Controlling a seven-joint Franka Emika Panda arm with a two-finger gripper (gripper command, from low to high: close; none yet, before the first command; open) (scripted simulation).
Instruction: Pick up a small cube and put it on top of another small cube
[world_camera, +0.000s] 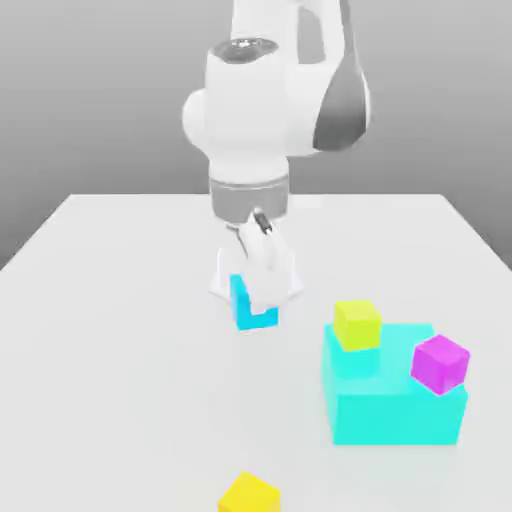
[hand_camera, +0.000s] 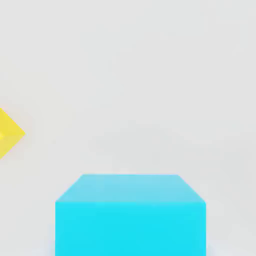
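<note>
In the exterior view, the small sky-blue cube (world_camera: 243, 303) sits near the middle of the white table, between the white fingers of my gripper (world_camera: 256, 298), which is shut on it. The hand hides much of the cube, and I cannot tell whether it still touches the table. The hand view has the same sky-blue cube (hand_camera: 130, 215) close up. A small yellow cube (world_camera: 357, 324) and a small magenta cube (world_camera: 440, 362) rest on top of a large turquoise block (world_camera: 395, 410) toward the exterior view's right. Another yellow cube (world_camera: 250, 495) lies at the table's front edge.
The white table (world_camera: 110, 330) spreads wide toward the exterior view's left. The turquoise block stands taller than the small cubes, close to the gripper on the exterior view's right. A yellow cube's corner (hand_camera: 7, 132) appears at the edge of the hand view.
</note>
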